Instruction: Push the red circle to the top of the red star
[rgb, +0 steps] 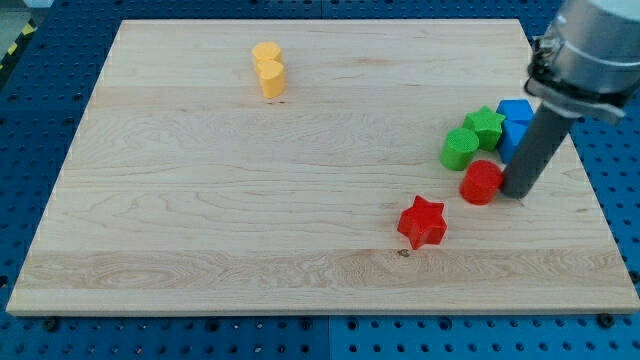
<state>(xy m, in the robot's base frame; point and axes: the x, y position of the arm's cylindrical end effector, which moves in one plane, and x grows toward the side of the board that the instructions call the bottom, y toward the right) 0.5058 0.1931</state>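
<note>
red circle (481, 182) touches my tip (516, 194) on its left.

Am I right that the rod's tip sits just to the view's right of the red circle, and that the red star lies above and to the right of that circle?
Not quite. In the camera view my tip does sit just to the view's right of the red circle, but the red star lies below and to the left of that circle, not above and to the right.
</note>
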